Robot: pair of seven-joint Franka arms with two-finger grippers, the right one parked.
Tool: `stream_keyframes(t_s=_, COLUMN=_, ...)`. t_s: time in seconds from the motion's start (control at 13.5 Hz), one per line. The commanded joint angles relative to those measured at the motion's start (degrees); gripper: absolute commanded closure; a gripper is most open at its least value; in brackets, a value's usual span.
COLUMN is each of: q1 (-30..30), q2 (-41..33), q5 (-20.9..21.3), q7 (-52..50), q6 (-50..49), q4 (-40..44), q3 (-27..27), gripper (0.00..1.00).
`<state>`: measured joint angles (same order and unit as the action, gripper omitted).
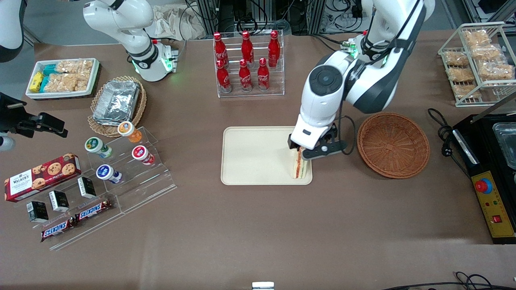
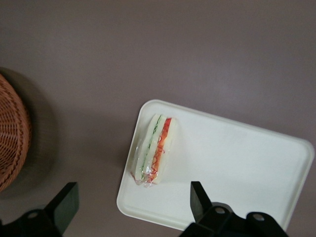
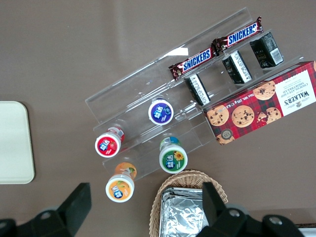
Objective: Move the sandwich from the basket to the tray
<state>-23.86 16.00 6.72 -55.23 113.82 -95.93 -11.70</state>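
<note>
The table [image 1: 250,225] is covered with a plain brown, matte surface. At its edge farthest from the front camera there are dark frames and many loose cables on a grey floor. On the table stand a clear rack of red cola bottles [image 1: 246,60], a tan wicker basket with foil trays [image 1: 117,102], and a stepped clear display [image 1: 121,177] with small cups, a box of cookies and chocolate bars. A white bin of snack packets [image 1: 62,77] lies toward the parked arm's end, and a wire rack of snack packets [image 1: 475,60] toward the working arm's end.

The sandwich [image 2: 154,148] lies on the tray [image 2: 237,168], close to the tray's short edge that faces the basket [image 1: 393,145]. It is a narrow wedge of pale white bread in a clear wrap, standing on its side so that the cut edge shows. Along this edge run a green stripe and an orange-red stripe between the white layers. The tray is flat, cream-beige, with rounded corners and a low rim. The basket, round and reddish-brown, sits beside the tray and has nothing in it.

The gripper [image 1: 303,151] of the left arm hangs above the sandwich, over the same end of the tray. In the wrist view its two fingers [image 2: 198,200] are spread wide apart, one on each side of the sandwich, and they do not touch it.
</note>
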Motion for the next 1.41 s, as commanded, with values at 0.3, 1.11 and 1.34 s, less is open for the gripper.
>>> stream_keyframes(t_s=0.3, q1=6.45, q2=-13.0, q5=-1.71, q7=-11.04, q6=-5.01, q4=1.01, q3=1.15, gripper=0.0)
stream_keyframes(t_s=1.11, q1=15.26, q2=-24.43, q5=-10.49, q7=41.39, q6=-21.17, q4=-1.44, q3=14.57, gripper=0.0)
stream_keyframes(t_s=1.34, q1=14.11, q2=-29.44, q5=-9.89, q7=48.36, q6=-21.27, q4=-6.27, q3=18.89, gripper=0.0)
